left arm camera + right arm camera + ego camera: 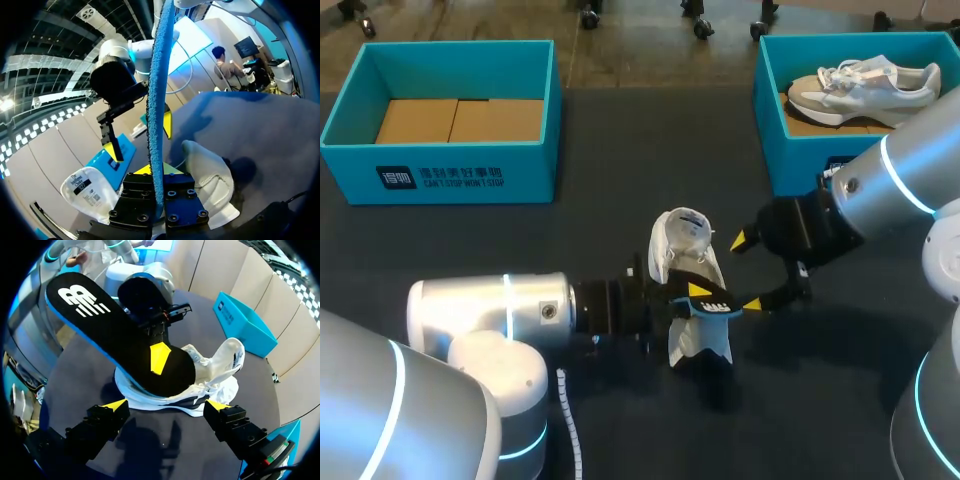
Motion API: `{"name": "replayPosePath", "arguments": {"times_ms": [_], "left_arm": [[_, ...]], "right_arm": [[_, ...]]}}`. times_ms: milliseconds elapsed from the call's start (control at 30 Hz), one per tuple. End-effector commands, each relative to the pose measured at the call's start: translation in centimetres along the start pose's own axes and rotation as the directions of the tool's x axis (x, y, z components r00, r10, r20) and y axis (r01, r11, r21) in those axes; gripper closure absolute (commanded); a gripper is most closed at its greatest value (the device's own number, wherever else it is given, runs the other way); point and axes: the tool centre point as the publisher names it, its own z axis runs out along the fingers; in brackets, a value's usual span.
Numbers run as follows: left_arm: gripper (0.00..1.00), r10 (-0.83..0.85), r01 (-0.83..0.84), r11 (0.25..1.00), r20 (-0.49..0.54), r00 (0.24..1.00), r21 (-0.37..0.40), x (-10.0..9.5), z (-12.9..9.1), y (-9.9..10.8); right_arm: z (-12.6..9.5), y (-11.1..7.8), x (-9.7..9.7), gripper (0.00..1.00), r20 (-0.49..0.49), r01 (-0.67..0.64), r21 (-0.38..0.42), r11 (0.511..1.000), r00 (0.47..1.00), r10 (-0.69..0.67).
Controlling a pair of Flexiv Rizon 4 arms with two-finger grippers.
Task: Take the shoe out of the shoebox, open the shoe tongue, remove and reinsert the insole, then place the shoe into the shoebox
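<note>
Left arm lies low across the table, left gripper clamped on the insole, whose lower end sits at the shoe mid-table. Right arm slants in, right gripper spread wide just beside that shoe. Count: two shoes, the second shoe inside the right box; two boxes, counting the left box; one insole.

My left jaws pinch the blue insole, upright and edge-on. The white shoe lies under the insole; my right jaws stand spread beyond it.
</note>
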Motion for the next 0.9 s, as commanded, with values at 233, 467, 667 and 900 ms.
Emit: {"name": "replayPosePath", "arguments": {"times_ms": [233,467,667,900], "left_arm": [[0.7,0.001,-0.001,1.0,0.005,1.0,-0.004,-0.4,0.2,0.0],[0.71,0.006,-0.006,1.0,0.017,1.0,0.014,-0.7,0.1,-0.7],[0.66,0.019,-0.02,0.999,0.022,1.0,0.025,-1.2,-0.3,-1.7],[0.62,0.008,-0.008,1.0,0.019,1.0,0.027,-1.1,-0.8,-2.6]], "right_arm": [[0.1,0.1,0.0,0.0,0.001,0.0,0.002,1.0,1.0,0.0],[0.1,0.1,0.0,0.0,0.001,0.0,0.002,1.0,1.0,0.0],[0.1,0.1,0.0,0.0,0.001,0.0,0.002,1.0,1.0,0.0],[0.1,0.1,0.0,0.0,0.001,0.0,0.002,1.0,1.0,0.0]]}}
